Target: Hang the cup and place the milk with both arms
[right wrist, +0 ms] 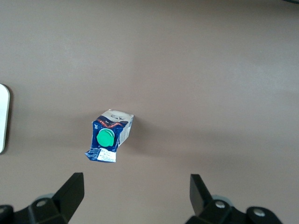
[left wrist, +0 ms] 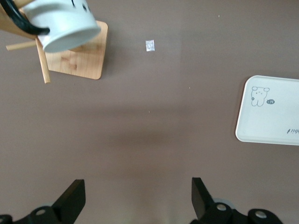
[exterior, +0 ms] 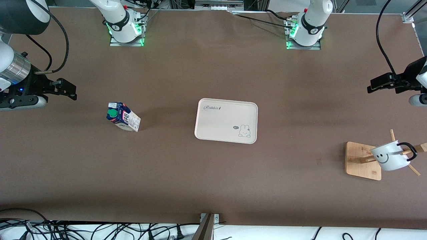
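Hanging by its black handle on a peg of the wooden rack point(exterior: 363, 161) at the left arm's end of the counter point(exterior: 213, 180), the cup point(exterior: 391, 155) looks done. Next, I judge, the milk point(exterior: 122, 117) must go onto the tray point(exterior: 226, 120). Both the left hand point(left wrist: 138, 198) and right hand point(right wrist: 136, 196) hover wide open, empty. Only the right wrist view looks straight down on the milk's green cap

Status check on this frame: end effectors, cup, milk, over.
Both end effectors, left and right, open, empty. Cup hangs on wooden rack. Milk upright on table, not yet on tray. Nothing blocking.
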Motion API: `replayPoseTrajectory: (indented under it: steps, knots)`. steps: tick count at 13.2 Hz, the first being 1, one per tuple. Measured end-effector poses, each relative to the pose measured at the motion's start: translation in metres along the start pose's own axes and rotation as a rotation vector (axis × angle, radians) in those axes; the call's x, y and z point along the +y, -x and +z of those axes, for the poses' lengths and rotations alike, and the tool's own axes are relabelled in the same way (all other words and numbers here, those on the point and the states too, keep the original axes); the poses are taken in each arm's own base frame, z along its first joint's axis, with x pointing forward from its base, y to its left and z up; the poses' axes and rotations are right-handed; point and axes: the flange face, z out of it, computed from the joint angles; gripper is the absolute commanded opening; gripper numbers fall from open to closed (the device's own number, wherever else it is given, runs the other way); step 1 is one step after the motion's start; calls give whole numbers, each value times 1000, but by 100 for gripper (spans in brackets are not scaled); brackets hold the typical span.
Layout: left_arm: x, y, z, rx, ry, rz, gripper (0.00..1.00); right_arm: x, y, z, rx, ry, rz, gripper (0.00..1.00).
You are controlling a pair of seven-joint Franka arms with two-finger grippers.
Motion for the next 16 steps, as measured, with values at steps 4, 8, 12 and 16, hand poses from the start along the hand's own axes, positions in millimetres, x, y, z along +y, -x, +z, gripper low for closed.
replayPoseTrajectory:
  steps: [4,8,12,16]
  knots:
    - [12,3,-2,-21,-2,21,100,0,0,0,0,0,0,100]
    - [26,9,-17,7,-7,44,100,0,0,0,0,0,0,100]
    - [45,20,-23,15,-16,70,100,0,0,0,0,0,0,100]
    - [40,20,-20,16,-17,54,100,0,0,0,-1,0,0,100]
